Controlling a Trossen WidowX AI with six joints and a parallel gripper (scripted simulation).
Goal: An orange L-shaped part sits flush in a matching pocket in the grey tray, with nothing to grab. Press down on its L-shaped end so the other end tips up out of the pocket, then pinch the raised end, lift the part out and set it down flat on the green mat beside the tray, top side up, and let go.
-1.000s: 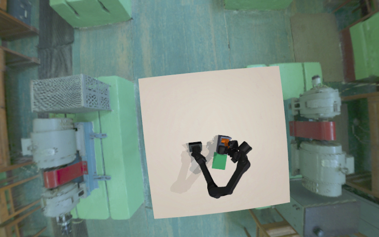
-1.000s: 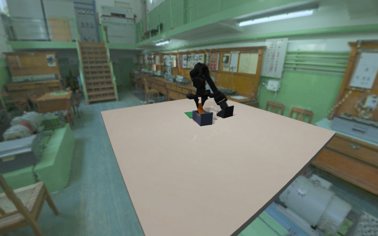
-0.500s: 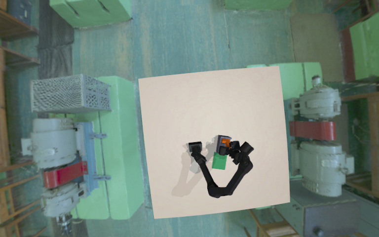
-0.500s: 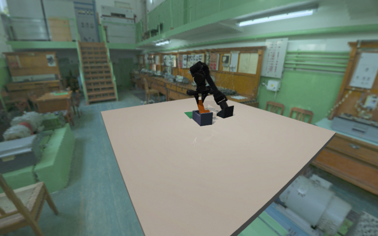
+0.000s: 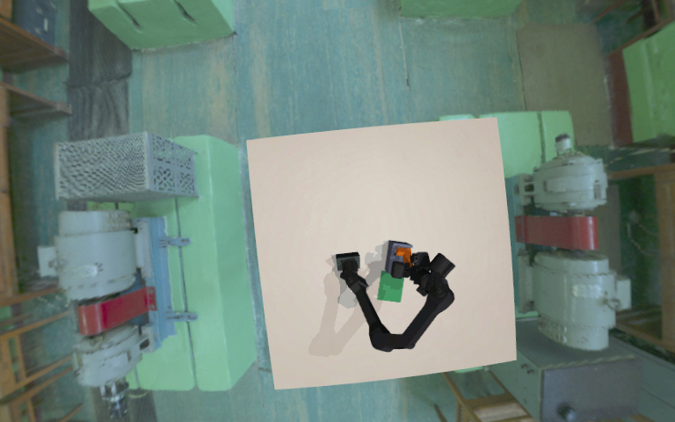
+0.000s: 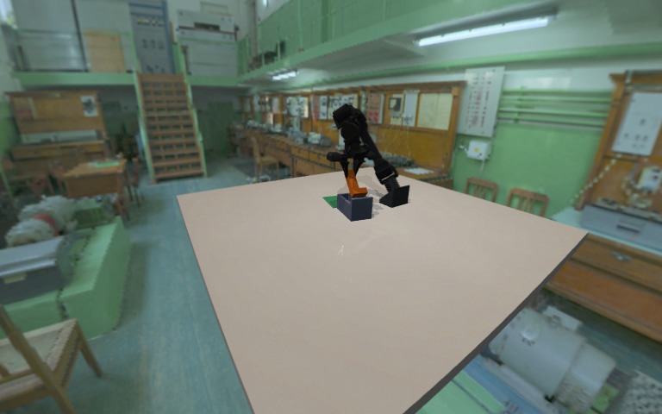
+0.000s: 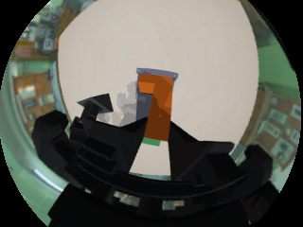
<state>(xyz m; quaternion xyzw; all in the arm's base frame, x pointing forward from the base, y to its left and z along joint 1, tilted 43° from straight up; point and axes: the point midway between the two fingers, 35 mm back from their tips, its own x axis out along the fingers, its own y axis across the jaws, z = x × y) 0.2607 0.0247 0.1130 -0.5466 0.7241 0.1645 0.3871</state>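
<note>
Above grey tray [image 6: 358, 207]: hand [image 6: 349, 172] clamped on orange part [image 6: 355, 185], part hanging steeply below fingers.

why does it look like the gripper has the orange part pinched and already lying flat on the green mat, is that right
Not quite. The gripper does have the orange part pinched, but the part is not lying flat on the green mat. In the exterior view it hangs tilted, its lower end just above the grey tray, so it has not reached the mat.
</note>
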